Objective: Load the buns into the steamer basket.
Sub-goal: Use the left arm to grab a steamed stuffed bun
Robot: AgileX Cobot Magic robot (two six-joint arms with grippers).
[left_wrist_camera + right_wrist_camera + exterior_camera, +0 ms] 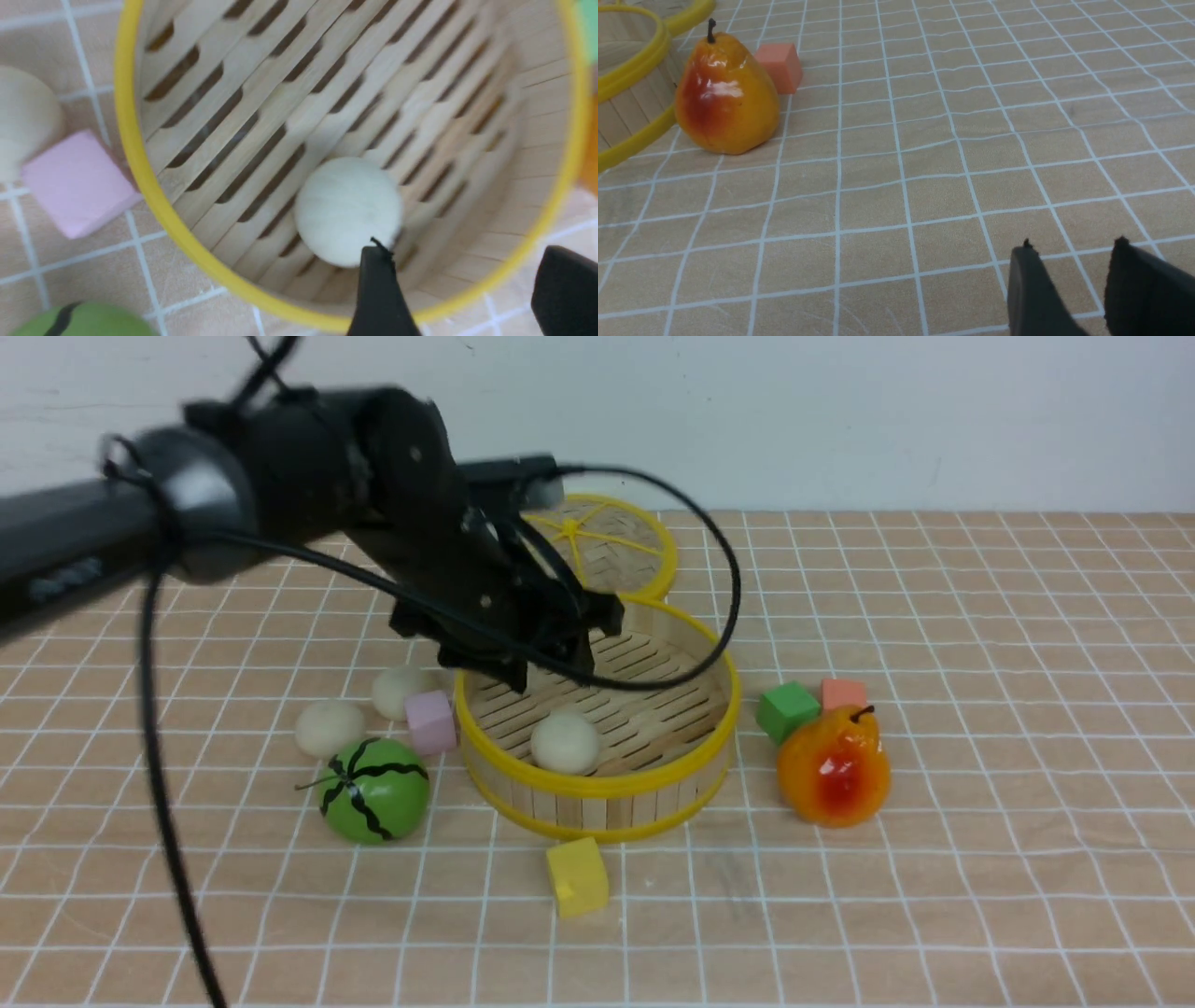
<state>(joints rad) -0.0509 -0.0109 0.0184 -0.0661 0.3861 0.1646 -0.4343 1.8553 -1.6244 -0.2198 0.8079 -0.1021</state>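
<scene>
Left gripper [551, 672] hangs over the steamer basket [597, 791], jaws spread wide and holding nothing. One bun [565, 743] sits on the slatted floor inside, close to the near wall, just below and clear of the fingertips. My reading: this is the drop-off end of one bun's trip, one of three delivered. The other two buns lie on the table [934, 896] just left of the basket. The nearer one [329, 728] is close behind the watermelon toy [374, 791]. The farther one [400, 691] is right beside the pink cube [430, 721], possibly touching it. Right gripper [1073, 242] is low over bare table well off to the right, jaws a little apart with nothing between them. Next move, as I judge it: lift clear of the yellow rim, swing left, and come down over one of the outside buns. The one by the cube looks the tighter fit for open jaws.
</scene>
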